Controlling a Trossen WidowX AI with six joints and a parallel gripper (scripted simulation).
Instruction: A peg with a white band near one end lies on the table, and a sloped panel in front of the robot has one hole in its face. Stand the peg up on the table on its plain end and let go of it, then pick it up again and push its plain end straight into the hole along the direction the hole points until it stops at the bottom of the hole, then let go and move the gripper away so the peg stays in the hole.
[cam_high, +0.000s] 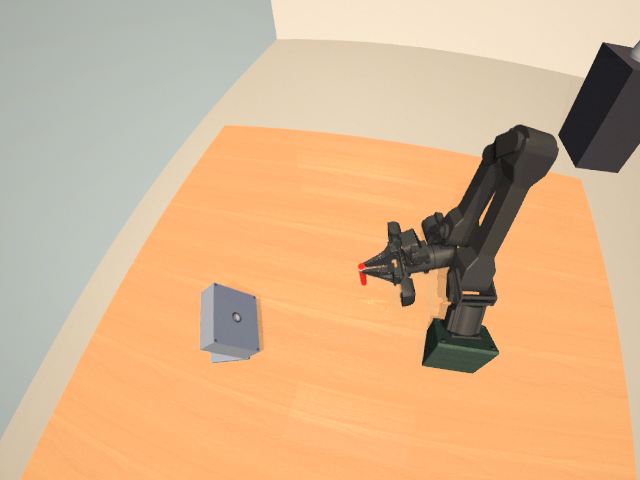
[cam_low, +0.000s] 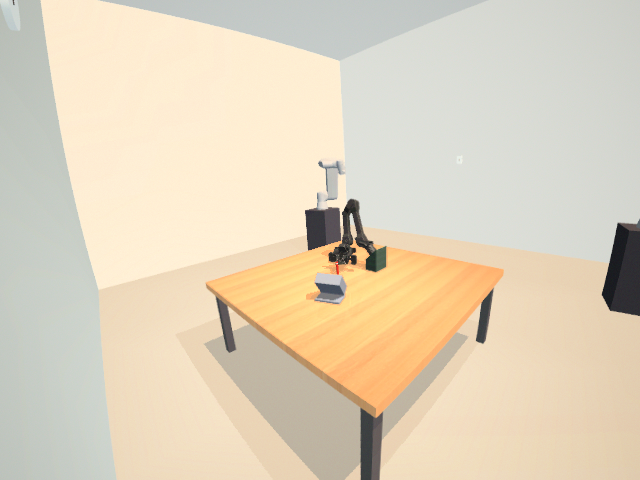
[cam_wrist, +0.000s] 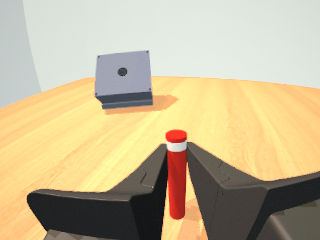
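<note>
The red peg (cam_high: 363, 277) (cam_low: 337, 269) (cam_wrist: 177, 185) is upright, its white-banded end up and its plain end down. My gripper (cam_high: 362, 268) (cam_wrist: 176, 148) is shut on the peg just at and below the white band, with the fingers reaching in roughly level. The plain end is at or very near the table top; I cannot tell whether it touches. The grey sloped panel (cam_high: 223, 325) (cam_low: 330, 281) (cam_wrist: 137, 80) stands apart from the peg, ahead and to the left in the wrist view. Its single round hole (cam_high: 236, 317) (cam_wrist: 122, 72) is empty.
The wooden table (cam_high: 320, 413) (cam_low: 403, 320) carries the arm's dark green base block (cam_high: 460, 353) (cam_low: 376, 259), to the right of the panel in the top view. A dark pedestal (cam_high: 599, 113) (cam_low: 323, 228) stands beyond the table edge.
</note>
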